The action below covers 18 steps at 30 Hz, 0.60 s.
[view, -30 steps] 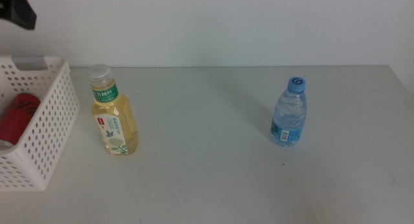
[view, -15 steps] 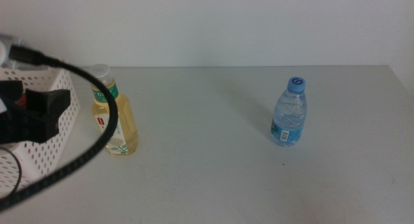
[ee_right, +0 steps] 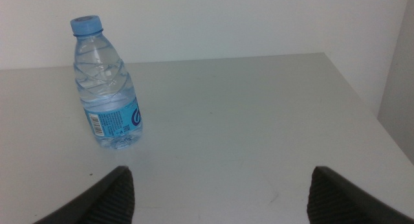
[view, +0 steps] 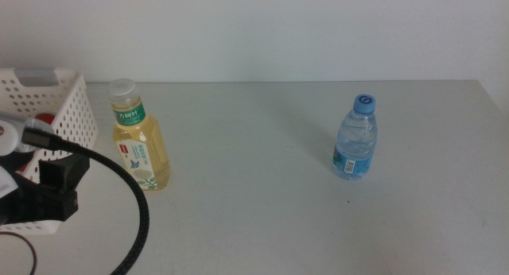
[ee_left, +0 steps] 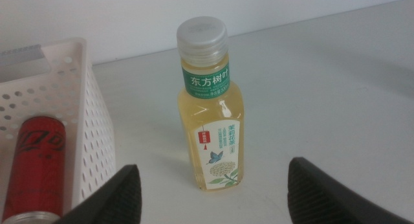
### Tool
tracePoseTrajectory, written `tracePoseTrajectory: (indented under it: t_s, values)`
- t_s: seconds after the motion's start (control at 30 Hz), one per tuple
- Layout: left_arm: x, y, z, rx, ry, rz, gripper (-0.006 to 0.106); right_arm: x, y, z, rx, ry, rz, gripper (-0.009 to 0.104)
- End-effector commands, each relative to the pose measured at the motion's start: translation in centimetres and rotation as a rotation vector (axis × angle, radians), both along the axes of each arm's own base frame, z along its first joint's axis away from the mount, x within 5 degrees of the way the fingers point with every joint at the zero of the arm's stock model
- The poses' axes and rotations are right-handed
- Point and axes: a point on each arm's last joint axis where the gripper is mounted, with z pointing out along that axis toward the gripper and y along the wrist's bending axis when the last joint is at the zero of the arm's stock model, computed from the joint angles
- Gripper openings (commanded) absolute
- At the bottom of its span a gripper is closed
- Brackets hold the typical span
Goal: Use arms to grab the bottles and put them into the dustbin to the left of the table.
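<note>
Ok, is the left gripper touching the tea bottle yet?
Apart. The left wrist view shows the left gripper open, jaws wide on either side of the upright tea bottle, bare table showing between each jaw and it.

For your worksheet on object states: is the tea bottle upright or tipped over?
Upright: the tea bottle stands on its base on the table, cap on top.

Left pincer (ee_left: 213, 185) gapes wide, low at the near left; right pincer (ee_right: 220, 188) likewise spread
</note>
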Motion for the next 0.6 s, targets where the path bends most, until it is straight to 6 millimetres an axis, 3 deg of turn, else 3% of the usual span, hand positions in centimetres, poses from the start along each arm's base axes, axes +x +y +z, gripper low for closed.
tracePoseTrajectory:
  t_s: [0.0,0.23,0.57]
  values:
    - [0.2,-0.1,1.6,-0.038,-0.098,0.004,0.075,-0.1,0.0,1.2,-0.018,-0.11,-0.002,0.094]
    - [0.7,-0.2,1.9,-0.068,-0.143,0.013,0.094,-0.1,0.0,1.2,-0.018,-0.11,-0.002,0.094]
    - [3.6,-0.7,0.2,-0.076,-0.091,0.031,0.094,-0.1,0.0,1.2,-0.018,-0.11,-0.002,0.094]
